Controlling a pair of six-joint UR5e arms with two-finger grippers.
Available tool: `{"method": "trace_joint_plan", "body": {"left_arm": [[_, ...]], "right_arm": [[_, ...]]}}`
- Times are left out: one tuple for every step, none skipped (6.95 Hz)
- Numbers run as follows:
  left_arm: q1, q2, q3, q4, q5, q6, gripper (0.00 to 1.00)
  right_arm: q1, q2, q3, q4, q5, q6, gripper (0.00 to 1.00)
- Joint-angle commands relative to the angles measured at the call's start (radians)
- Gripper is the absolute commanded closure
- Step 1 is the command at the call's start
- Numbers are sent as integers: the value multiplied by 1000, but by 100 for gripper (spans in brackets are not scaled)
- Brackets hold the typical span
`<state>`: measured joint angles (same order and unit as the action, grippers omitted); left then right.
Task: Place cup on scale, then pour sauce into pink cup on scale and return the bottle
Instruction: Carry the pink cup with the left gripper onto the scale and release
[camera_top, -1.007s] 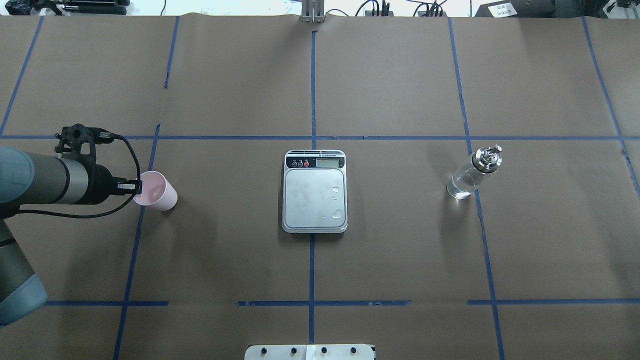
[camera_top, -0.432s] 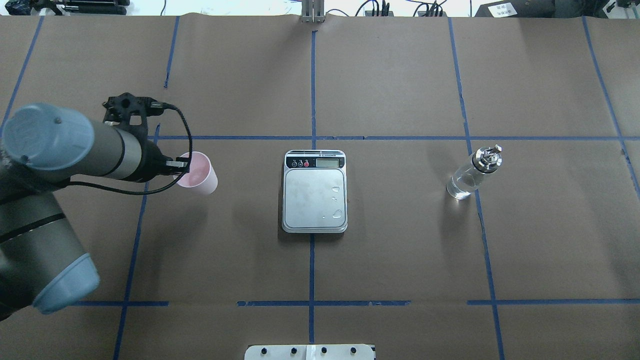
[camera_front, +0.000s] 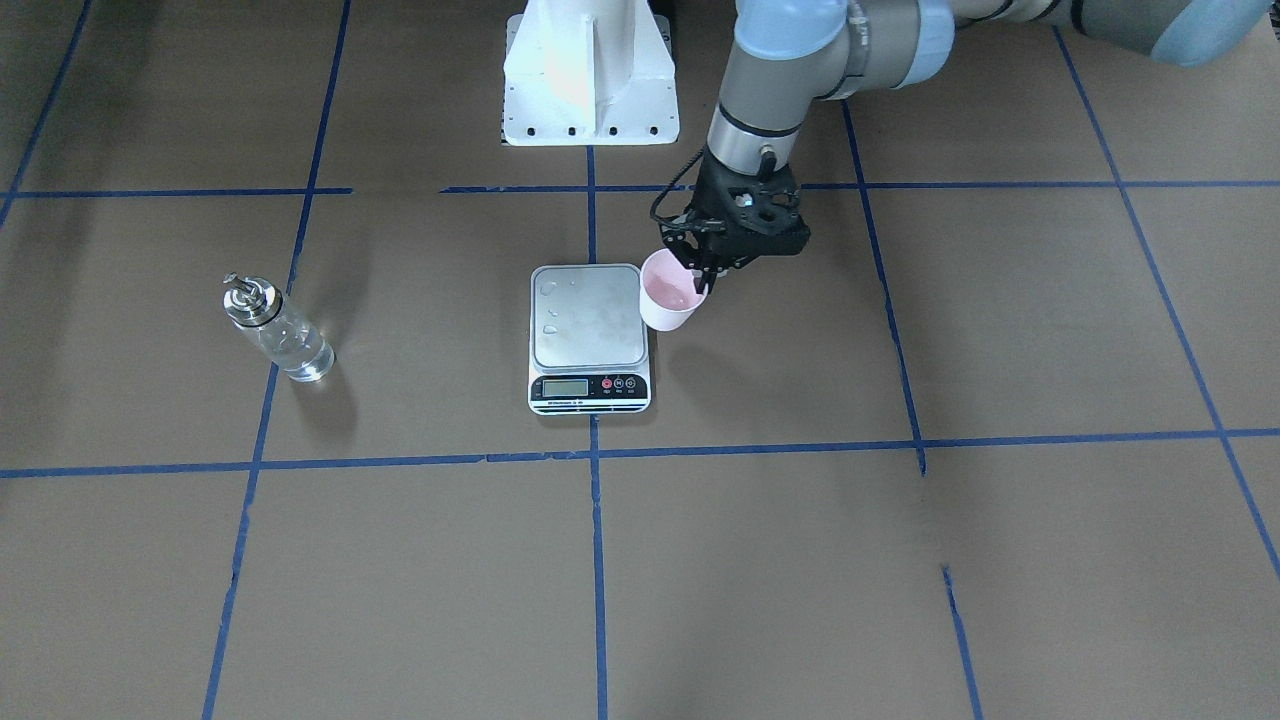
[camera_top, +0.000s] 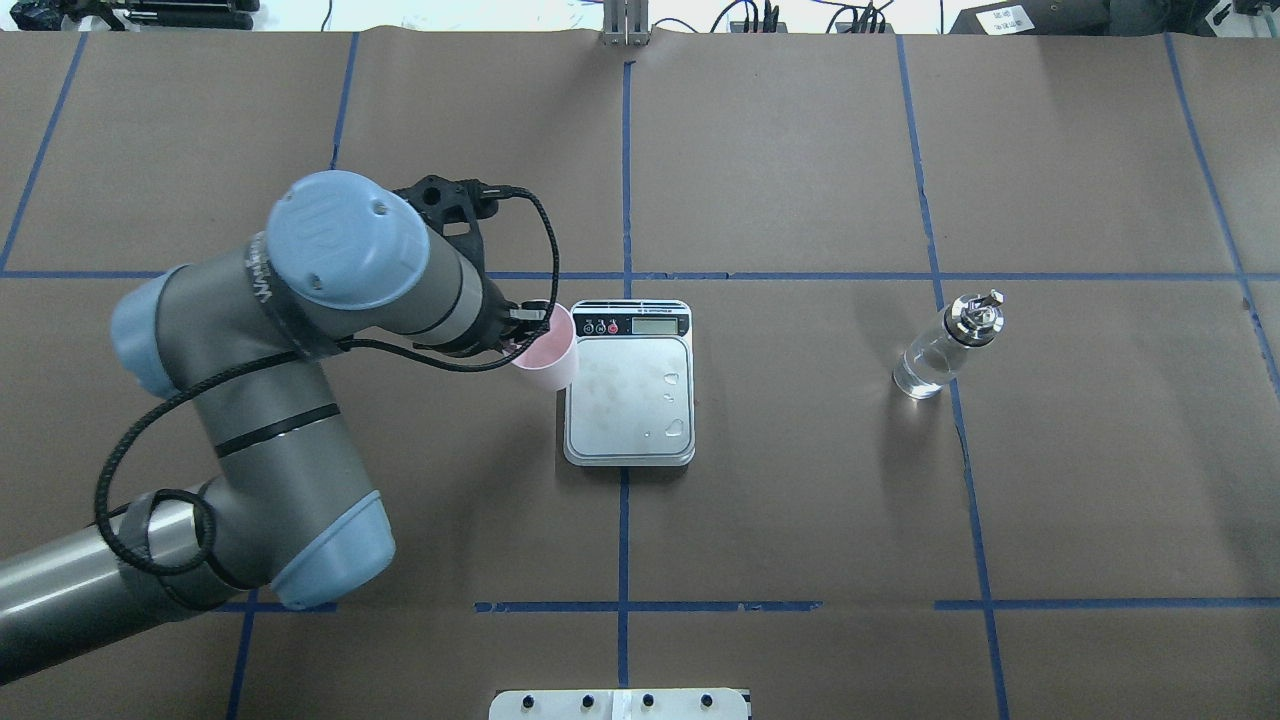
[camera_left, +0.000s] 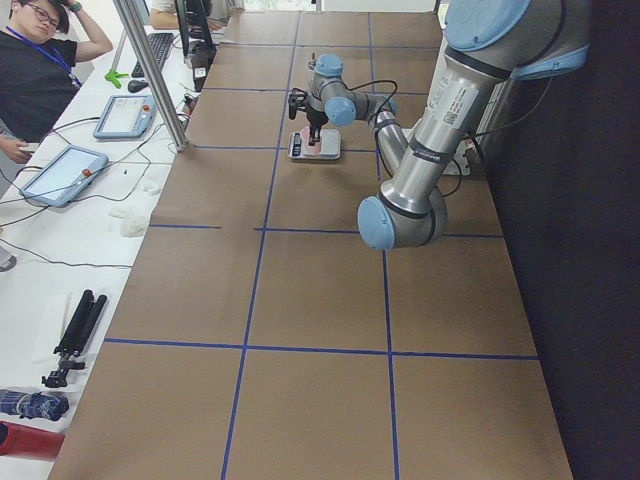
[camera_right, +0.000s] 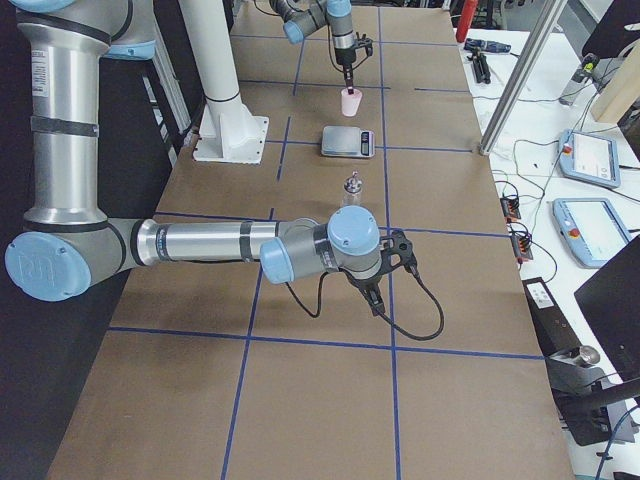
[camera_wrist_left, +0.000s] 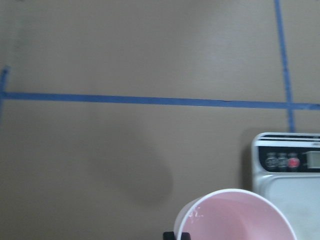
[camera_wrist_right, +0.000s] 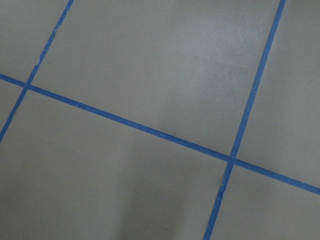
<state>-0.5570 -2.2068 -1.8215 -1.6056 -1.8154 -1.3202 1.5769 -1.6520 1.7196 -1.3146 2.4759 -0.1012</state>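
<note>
I see the small pale pink tapered handleless cup (camera_top: 552, 362), rim wider than base, left of frame centre. The left gripper (camera_top: 522, 335) pinches its rim at the left edge of the flat silver-grey kitchen scale (camera_top: 630, 405). The right gripper is empty; I cannot tell whether it is open or closed.

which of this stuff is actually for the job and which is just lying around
Job: small pale pink tapered cup, held at its rim by the left gripper; flat steel-topped kitchen scale; clear glass bottle with metal spout.
Lying about: black folded tripod; grey tablet-style controllers.

Overhead view: the scale (camera_top: 620, 405) sits dead centre.
The cup (camera_top: 549, 361) is at its upper-left edge; the bottle (camera_top: 935, 356) stands well apart, right.
</note>
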Motion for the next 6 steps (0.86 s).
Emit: {"method": "trace_joint_plan", "body": {"left_arm": [[23,-80,65,6,4,-24,100],[58,-106,97,6,20,-43,100],[83,-137,150,0,62,-72,100],[83,-145,160,-1,62,-74,94],[83,-142,160,-1,62,-74,82],[83,-142,157,-1,62,-74,38]], "right_arm": [[0,0,0,0,0,1,0],[0,-2,3,0,2,2,0],[2,-3,8,0,2,2,0],[2,-3,6,0,0,2,0],[2,-3,6,0,0,2,0],[2,-3,6,0,0,2,0]]}}
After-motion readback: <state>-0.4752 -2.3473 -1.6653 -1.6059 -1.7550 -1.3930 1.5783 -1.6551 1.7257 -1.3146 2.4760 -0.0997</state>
